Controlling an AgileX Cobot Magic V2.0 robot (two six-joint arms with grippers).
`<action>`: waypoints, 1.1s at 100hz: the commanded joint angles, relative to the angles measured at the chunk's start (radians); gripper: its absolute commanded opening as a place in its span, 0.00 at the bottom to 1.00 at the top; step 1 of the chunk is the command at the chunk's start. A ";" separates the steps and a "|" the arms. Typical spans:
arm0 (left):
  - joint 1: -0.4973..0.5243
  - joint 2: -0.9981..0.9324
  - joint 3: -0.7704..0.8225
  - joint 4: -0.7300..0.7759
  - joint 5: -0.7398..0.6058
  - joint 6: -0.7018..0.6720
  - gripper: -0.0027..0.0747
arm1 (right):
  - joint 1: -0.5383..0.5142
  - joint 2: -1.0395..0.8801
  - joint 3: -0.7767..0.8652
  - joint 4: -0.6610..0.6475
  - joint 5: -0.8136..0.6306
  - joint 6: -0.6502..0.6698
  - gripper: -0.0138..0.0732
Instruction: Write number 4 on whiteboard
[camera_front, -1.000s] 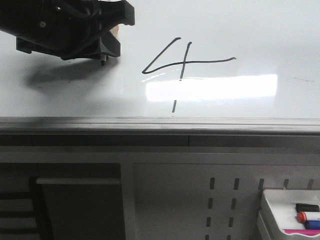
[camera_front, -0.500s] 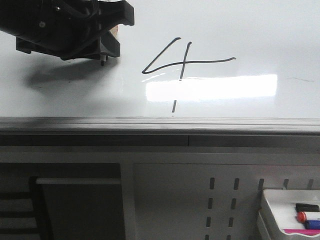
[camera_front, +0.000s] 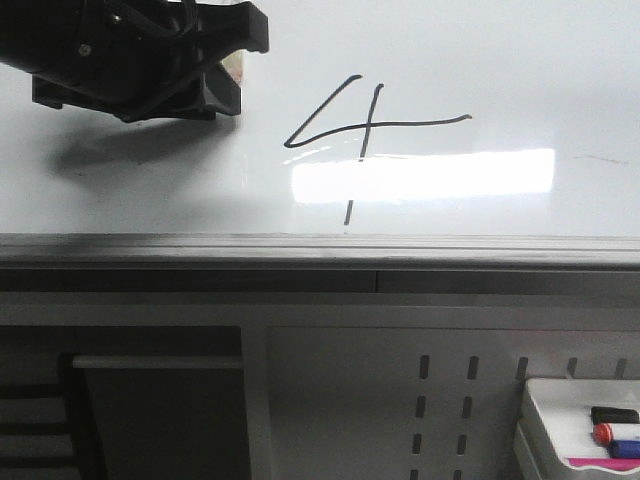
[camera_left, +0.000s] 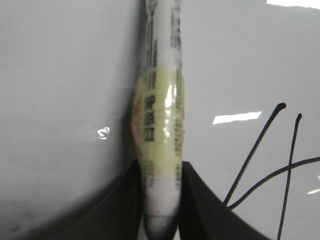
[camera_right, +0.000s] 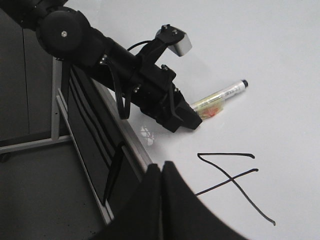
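The number 4 stands in thin black lines on the whiteboard, its stem running down through the bright glare. It also shows in the left wrist view and the right wrist view. My left gripper hovers over the board to the left of the 4. It is shut on a white marker with a yellow-green label, which lies nearly flat over the board. The marker's tip is hidden in the front view. My right gripper is shut and empty above the board's edge.
The board's grey metal edge runs across the front. Below it is a grey perforated panel. A small white tray with several markers sits at the lower right. A dark shelf opening is at the lower left.
The marker tip that poked out below the left gripper no longer shows in the front view. The gripper itself has hardly moved. The 4 is unchanged.
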 joint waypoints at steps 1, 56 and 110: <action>0.021 0.000 -0.012 -0.043 -0.008 -0.001 0.25 | -0.005 -0.004 -0.027 0.014 -0.084 0.000 0.09; 0.021 0.005 -0.012 -0.044 -0.008 -0.001 0.31 | -0.005 -0.004 -0.027 0.014 -0.084 0.000 0.09; 0.021 0.006 -0.012 -0.044 -0.008 -0.001 0.35 | -0.005 -0.004 -0.027 0.014 -0.084 0.000 0.09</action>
